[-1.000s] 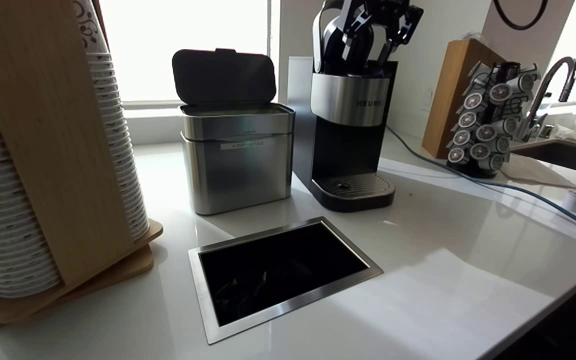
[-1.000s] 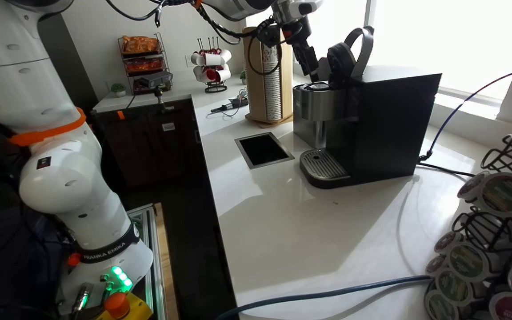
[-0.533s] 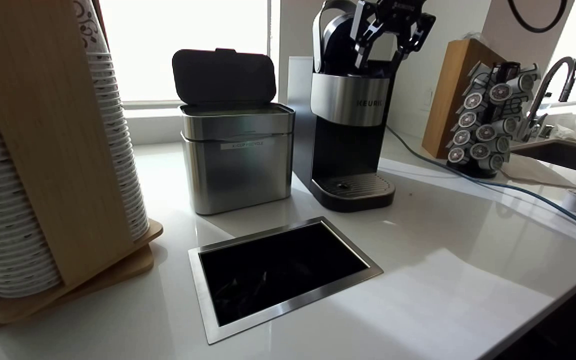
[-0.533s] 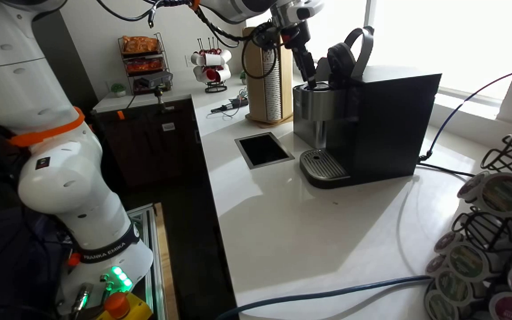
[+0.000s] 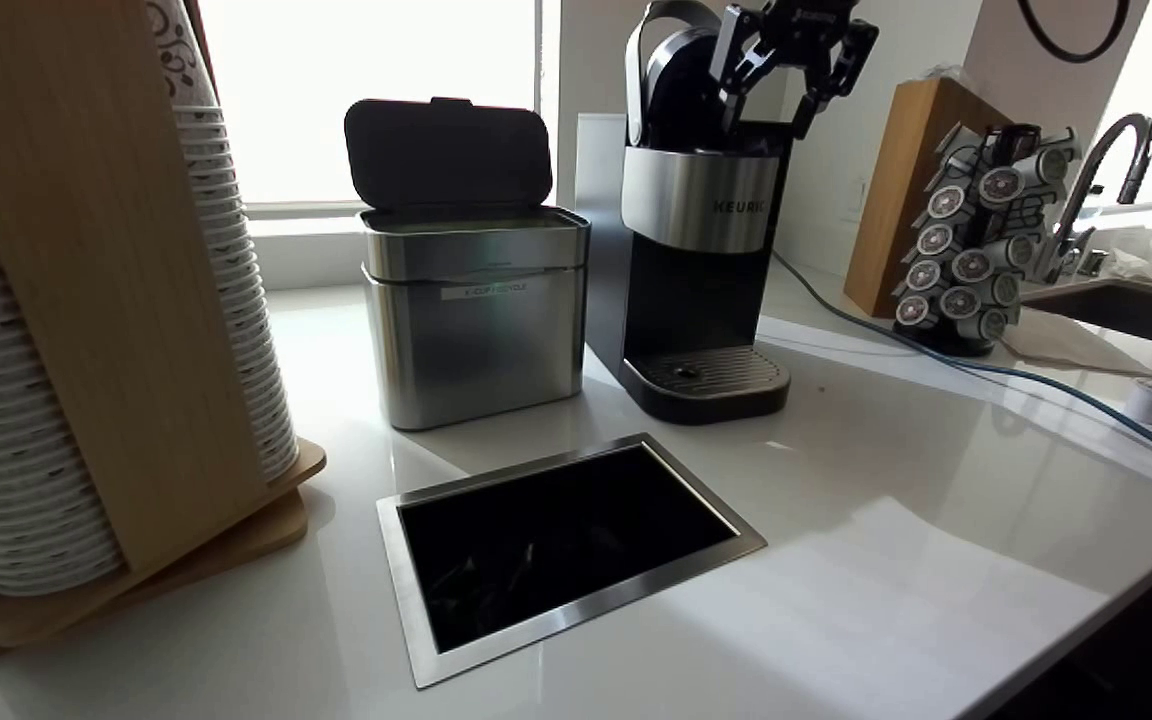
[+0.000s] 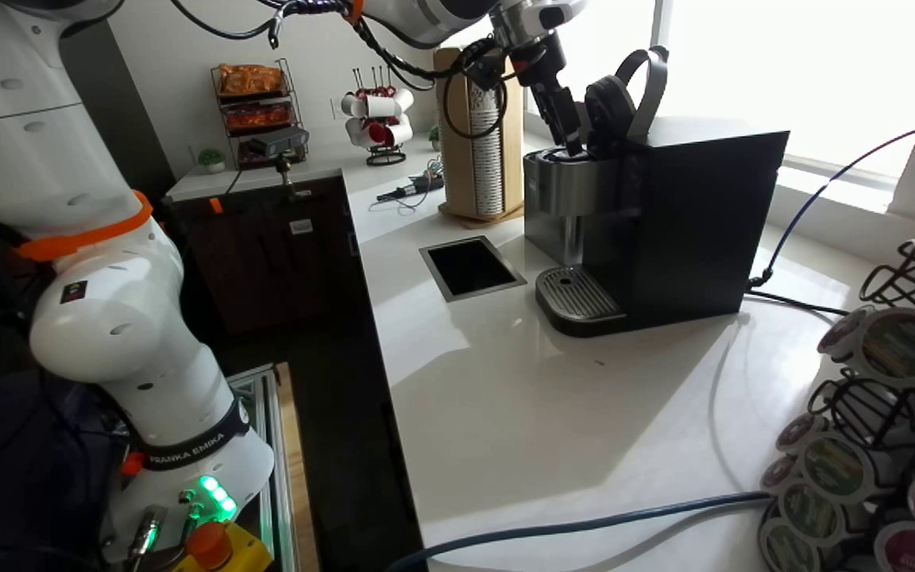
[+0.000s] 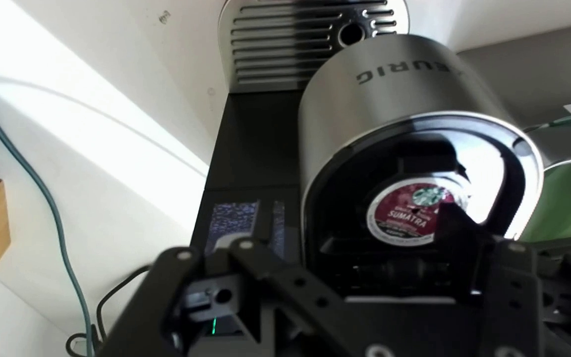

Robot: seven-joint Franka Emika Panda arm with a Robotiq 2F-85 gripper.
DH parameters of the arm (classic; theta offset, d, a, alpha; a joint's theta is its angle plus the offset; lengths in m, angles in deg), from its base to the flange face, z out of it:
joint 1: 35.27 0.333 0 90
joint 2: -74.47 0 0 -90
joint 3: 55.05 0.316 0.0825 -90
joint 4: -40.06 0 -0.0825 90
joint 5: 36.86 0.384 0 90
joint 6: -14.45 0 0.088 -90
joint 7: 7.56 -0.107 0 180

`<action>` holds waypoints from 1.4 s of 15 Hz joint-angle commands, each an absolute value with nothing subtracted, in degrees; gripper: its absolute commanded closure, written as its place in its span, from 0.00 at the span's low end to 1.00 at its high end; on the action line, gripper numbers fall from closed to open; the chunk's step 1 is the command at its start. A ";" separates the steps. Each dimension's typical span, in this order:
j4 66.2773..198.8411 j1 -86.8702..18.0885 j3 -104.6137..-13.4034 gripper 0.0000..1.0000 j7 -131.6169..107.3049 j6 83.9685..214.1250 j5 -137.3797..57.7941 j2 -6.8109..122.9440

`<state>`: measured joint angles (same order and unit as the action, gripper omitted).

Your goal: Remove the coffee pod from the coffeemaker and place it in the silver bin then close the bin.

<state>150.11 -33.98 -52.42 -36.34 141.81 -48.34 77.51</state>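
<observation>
The coffee pod, with a maroon Sumatra lid, sits in the opened coffeemaker's holder; its lid (image 7: pixel 402 215) shows in the wrist view. The coffeemaker (image 5: pixel 701 200) has its handle (image 6: pixel 654 95) raised. My gripper (image 5: pixel 768 120) is open with nothing between its fingers. It points down just above the holder, and also shows in an exterior view (image 6: pixel 573 148). In the wrist view, a dark finger (image 7: pixel 456 223) overlaps the pod's right edge; I cannot tell whether it touches. The silver bin (image 5: pixel 496 340) stands beside the coffeemaker, its dark lid (image 5: pixel 451 155) up.
A steel-rimmed opening (image 5: pixel 591 604) is sunk in the counter before the bin. A wooden cup rack (image 5: pixel 86 250) stands beyond the bin. A pod carousel (image 5: pixel 976 235) stands on the coffeemaker's other side. A blue cable (image 6: pixel 584 527) crosses the counter.
My gripper has shifted across the top of the coffeemaker, to the right in an exterior view, and a little lower over the pod holder. It stays open. The bin has not moved.
</observation>
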 commanded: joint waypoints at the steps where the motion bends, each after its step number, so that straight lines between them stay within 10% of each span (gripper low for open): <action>1: 149.79 -34.08 -52.15 0.19 -37.49 145.82 -51.80 76.05; 21: 152.34 -32.60 -50.85 0.12 -42.92 151.57 -52.19 76.23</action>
